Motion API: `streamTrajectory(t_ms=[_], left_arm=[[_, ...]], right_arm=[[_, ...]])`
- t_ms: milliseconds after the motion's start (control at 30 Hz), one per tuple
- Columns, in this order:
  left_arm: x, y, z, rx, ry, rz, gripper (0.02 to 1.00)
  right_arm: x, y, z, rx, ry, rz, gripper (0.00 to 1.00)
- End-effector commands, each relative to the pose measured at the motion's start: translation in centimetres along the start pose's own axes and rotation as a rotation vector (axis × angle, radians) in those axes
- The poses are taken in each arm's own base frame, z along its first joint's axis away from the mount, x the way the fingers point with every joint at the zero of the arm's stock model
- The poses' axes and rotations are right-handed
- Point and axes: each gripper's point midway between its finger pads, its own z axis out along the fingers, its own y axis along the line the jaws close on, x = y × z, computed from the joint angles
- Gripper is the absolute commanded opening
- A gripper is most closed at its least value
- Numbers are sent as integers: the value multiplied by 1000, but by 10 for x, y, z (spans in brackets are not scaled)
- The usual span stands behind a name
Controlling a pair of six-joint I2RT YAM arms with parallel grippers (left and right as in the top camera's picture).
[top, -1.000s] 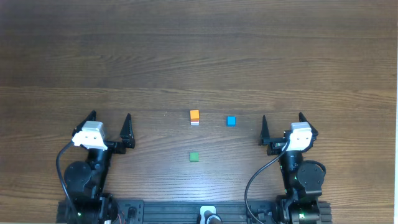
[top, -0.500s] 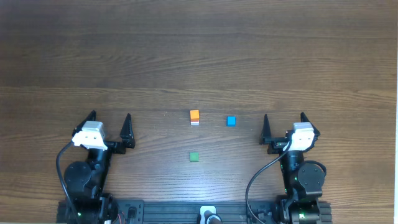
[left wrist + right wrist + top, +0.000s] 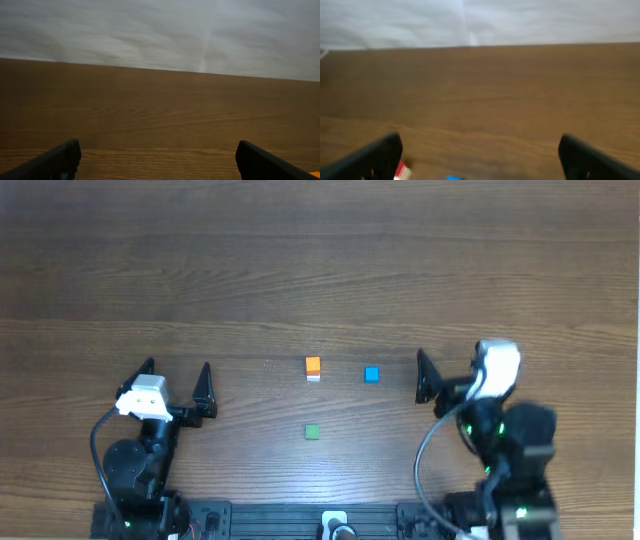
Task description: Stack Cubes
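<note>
Step in hand, I'd say: fetching blue cube [image 3: 372, 374], on table [image 3: 300, 260] at 3 o'clock of orange-on-white stack [image 3: 313, 368], w/ green cube [image 3: 312, 432] at 6. My right pincer [image 3: 480, 145] is spread, empty, near blue. Nxt: centre over it, lower, clench.

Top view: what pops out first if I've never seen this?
Bright cubes on the brown table catch the eye: an orange cube sits on a white cube in the middle. A blue cube lies toward the right arm and a green cube nearer the bases. The left pincer and right pincer gape open.
</note>
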Motion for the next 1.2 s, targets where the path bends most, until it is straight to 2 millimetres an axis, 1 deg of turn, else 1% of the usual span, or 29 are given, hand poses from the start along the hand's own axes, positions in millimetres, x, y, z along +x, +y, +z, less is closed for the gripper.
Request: streamTrajectory(t_ms=[33, 100, 200, 267, 300, 400, 433, 500, 600, 667, 733, 867, 900, 1033, 1133, 1200], left_arm=[[2, 2, 0, -10, -2, 18, 998], [2, 2, 0, -10, -2, 18, 998], [2, 2, 0, -10, -2, 18, 1000], [2, 2, 0, -10, -2, 18, 1000], [2, 2, 0, -10, -2, 18, 1000], [2, 2, 0, -10, -2, 18, 1000], [2, 2, 0, -10, -3, 18, 1000], [2, 2, 0, -10, -2, 18, 1000], [2, 2, 0, -10, -2, 18, 1000], [2, 2, 0, -10, -2, 18, 1000], [2, 3, 0, -10, -2, 18, 1000], [2, 2, 0, -10, -2, 18, 998], [2, 2, 0, -10, -2, 18, 1000], [2, 3, 0, -10, -3, 18, 1000], [2, 2, 0, -10, -2, 18, 1000], [2, 2, 0, -10, -2, 18, 998]], right_arm=[[-8, 22, 11, -113, 186, 66, 993], [0, 28, 16, -129, 272, 93, 991], [21, 50, 24, -191, 408, 86, 993], [34, 69, 28, -235, 483, 99, 993], [50, 89, 32, -277, 559, 115, 993], [75, 118, 32, -323, 671, 133, 991], [90, 129, 32, -321, 730, 136, 993], [108, 137, 31, -276, 792, 136, 993], [129, 145, 30, -202, 852, 131, 993], [143, 154, 27, -175, 884, 113, 991], [162, 163, 25, -109, 916, 93, 991], [180, 169, 26, -37, 945, 89, 991], [189, 174, 28, -11, 969, 86, 985], [206, 185, 34, 30, 1019, 64, 976], [214, 188, 41, 116, 1041, 57, 982], [216, 191, 45, 137, 1049, 63, 978]])
